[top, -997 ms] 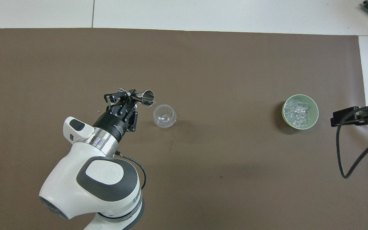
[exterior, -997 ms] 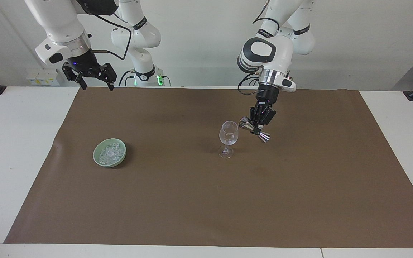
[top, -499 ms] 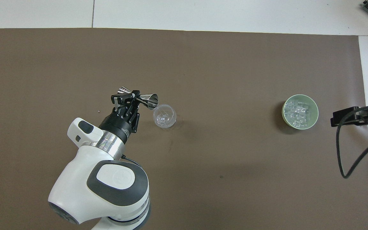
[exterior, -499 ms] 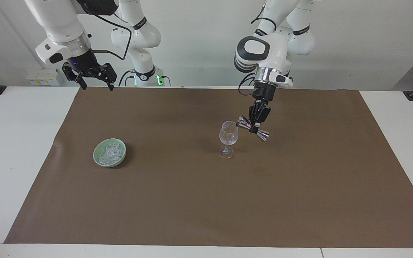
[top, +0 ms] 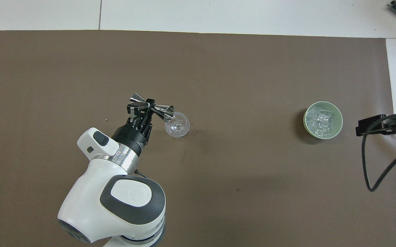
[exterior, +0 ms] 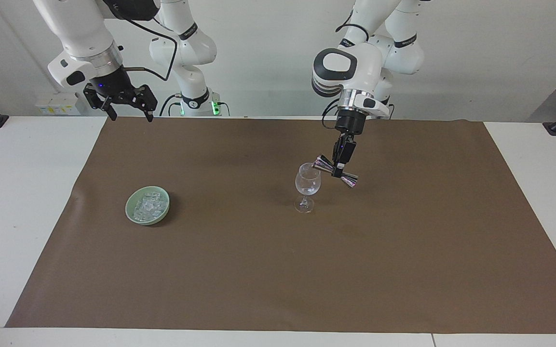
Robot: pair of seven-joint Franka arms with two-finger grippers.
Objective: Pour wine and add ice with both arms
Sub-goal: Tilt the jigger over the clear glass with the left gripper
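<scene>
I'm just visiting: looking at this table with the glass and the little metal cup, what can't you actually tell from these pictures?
- Liquid: whether any runs from the silver double-cone measuring cup in the shut left gripper into the clear stemmed wine glass; too fine in both views.
- Clear ice cubes in the pale green bowl: their count; they blur together.
- Open right gripper: overhead, the picture's edge cuts it off.
</scene>
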